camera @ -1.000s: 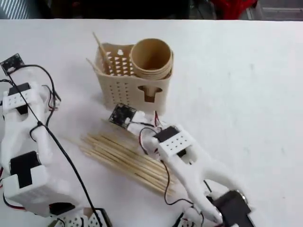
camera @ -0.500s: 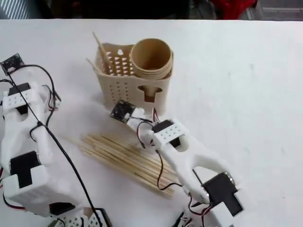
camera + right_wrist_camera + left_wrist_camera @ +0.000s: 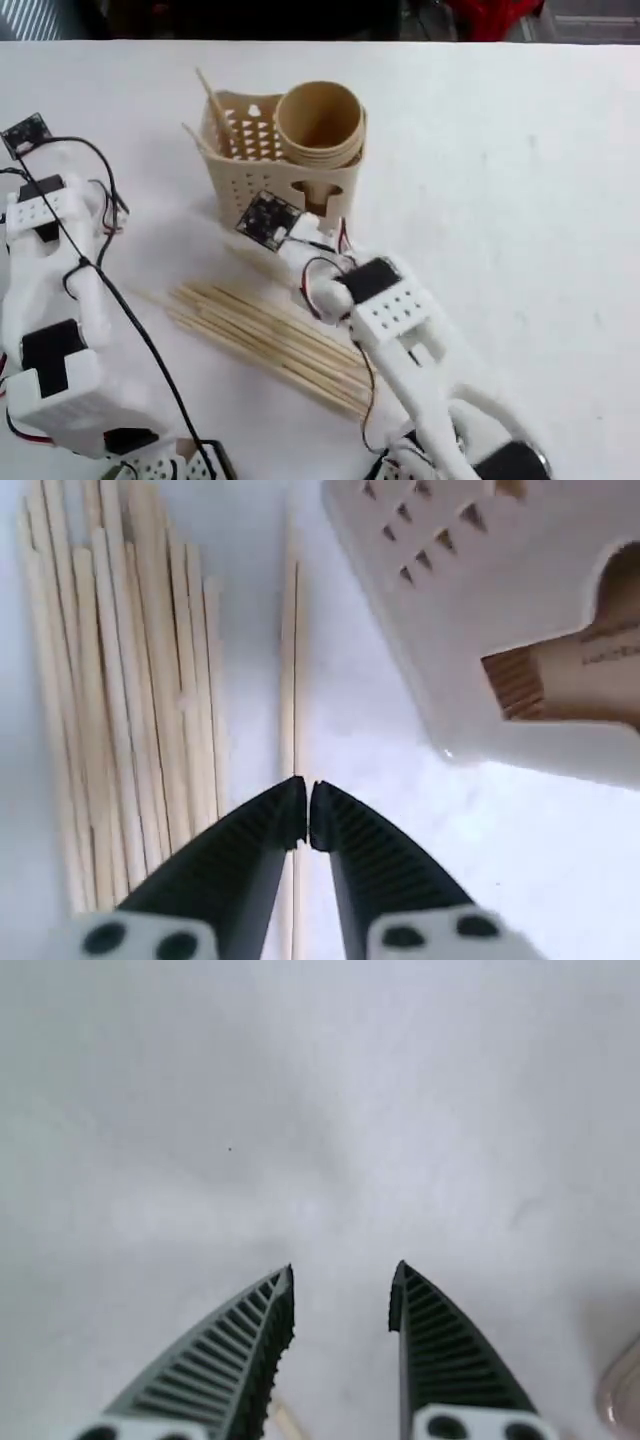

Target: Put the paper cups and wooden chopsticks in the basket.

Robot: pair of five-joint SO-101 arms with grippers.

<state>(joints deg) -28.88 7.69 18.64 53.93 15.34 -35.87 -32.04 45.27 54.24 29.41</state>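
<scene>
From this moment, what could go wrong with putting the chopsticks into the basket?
1. The right gripper seems to pinch one chopstick with its tips alone; the thin stick might swivel or slip when lifted.
2. The basket stands close, and the paper cups fill much of it, so the long stick could strike its wall or find little room.
3. The chopstick pile lies right beside and could be scattered.

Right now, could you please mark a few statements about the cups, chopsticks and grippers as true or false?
1. The paper cups sit inside the basket. True.
2. Every wooden chopstick is in the basket. False: a pile of chopsticks lies on the table.
3. The left gripper is open, holding nothing. True.
4. The right gripper is wide open. False: its jaws are almost together, at a lone chopstick beside the pile.
</scene>
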